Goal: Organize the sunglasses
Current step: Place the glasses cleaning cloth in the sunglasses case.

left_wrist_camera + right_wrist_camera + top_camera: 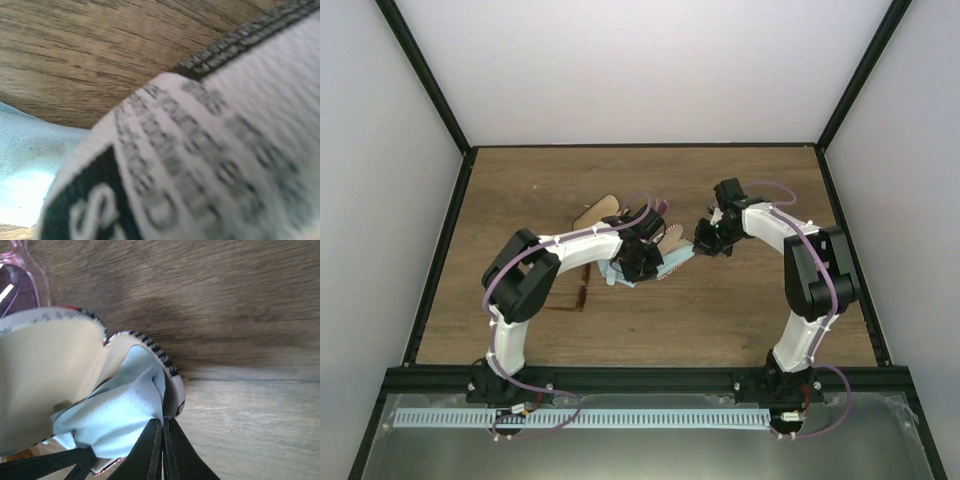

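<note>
The right claw [163,440] is pinched tight on the light blue cloth [120,415] at the rim of the open striped case [45,370]. In my judgement the cloth should be tucked flat, leaving room inside. The left claw [642,258] sits low at the case; I cannot tell how its jaws stand. The sunglasses [582,297] lie on the desk [750,310] beside the left arm, apart from the case.

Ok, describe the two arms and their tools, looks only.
The left arm and right arm have white links joined by black joints. A lilac cable loops along each. The left tool and right tool are black, the right one's fingers slim and tapered.
</note>
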### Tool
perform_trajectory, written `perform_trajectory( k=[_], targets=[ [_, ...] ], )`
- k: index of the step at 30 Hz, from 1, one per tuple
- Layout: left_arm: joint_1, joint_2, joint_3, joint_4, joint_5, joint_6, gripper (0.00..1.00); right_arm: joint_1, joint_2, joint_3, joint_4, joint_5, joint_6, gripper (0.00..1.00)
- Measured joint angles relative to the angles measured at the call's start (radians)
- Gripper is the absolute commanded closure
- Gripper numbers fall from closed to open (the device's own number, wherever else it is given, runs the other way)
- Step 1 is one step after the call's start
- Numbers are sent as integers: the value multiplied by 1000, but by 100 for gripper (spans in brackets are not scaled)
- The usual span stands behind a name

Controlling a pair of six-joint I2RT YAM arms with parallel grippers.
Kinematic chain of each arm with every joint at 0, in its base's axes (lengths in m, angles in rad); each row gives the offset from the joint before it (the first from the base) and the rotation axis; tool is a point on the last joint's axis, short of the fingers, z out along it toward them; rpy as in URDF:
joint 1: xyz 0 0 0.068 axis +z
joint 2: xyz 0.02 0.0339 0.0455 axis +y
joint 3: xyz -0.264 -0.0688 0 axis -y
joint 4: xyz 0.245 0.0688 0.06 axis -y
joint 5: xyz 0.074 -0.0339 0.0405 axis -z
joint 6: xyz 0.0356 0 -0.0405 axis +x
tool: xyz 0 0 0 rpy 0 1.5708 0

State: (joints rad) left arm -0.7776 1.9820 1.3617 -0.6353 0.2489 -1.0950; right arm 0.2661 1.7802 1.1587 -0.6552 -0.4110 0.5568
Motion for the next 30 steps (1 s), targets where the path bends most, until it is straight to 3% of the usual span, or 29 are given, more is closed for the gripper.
perform_trajectory(
  k=[22,30],
  targets=[
    [0,3,0,-40,-1,4,93,-1,50,13,43,-12,-56,99],
    [0,3,17,-70,-8,24,84,-1,59,13,32,-19,-71,78]
  ],
)
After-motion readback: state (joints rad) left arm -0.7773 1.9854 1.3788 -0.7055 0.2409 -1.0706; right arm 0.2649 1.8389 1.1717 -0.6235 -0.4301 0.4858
